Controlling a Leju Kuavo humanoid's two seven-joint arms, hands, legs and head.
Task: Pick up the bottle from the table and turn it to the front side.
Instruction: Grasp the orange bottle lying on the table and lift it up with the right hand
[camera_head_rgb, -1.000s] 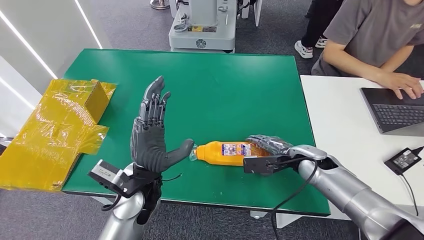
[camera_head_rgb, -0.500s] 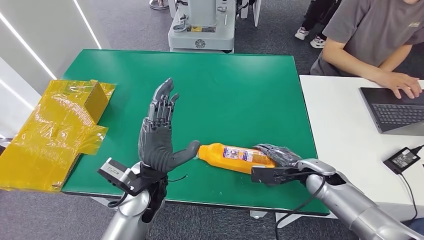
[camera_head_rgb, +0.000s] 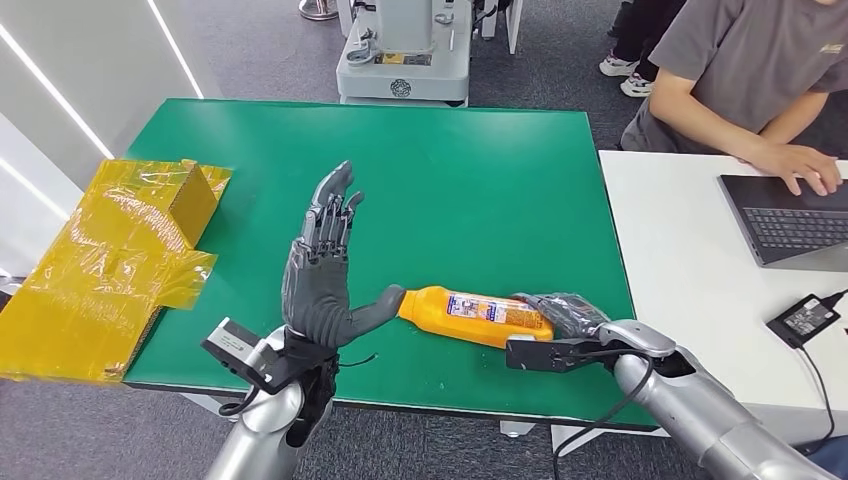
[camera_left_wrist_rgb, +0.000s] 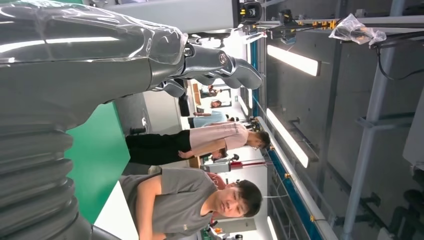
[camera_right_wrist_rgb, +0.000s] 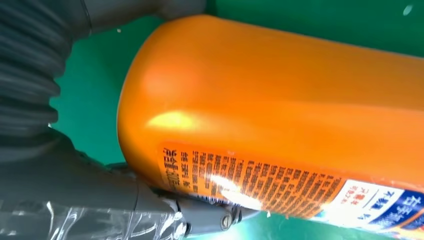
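Green table (camera_head_rgb: 450, 180) near edge: right hand (camera_head_rgb: 560, 312) grips the lying orange bottle (camera_head_rgb: 470, 312); left hand (camera_head_rgb: 322, 270) spread, empty; turning remains.

The robot's two arms are smooth silver metal tubes. The left hand (camera_head_rgb: 318, 275) has a dark grey matte palm, a thick grey thumb and darker, segmented fingers with small silver pins. A black box-shaped camera module (camera_head_rgb: 232, 343) is clamped at the left wrist, thin black cables looping beside it. The right hand (camera_head_rgb: 565, 312) is dark grey under glossy clear film, with a grey ribbed cover (camera_right_wrist_rgb: 25, 75) behind it, a visible screw (camera_right_wrist_rgb: 224, 220) and a black cable (camera_head_rgb: 585, 425) hanging below the right forearm.
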